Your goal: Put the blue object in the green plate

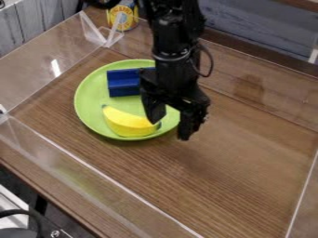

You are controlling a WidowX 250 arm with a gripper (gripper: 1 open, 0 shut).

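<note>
Robot lab, wooden table, clear acrylic barrier, mounted arm

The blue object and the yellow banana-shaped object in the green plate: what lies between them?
In the camera view, only a bare strip of the green plate separates the blue object from the yellow banana-shaped object. The open hand hangs beside it.

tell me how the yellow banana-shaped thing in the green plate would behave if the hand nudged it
The yellow banana-shaped object looks like a smooth, solid toy, so probably stiff and light. Its curved underside may let it rock or spin. On the green plate, glossy and shallow, it would likely slide toward the blue block.
</note>
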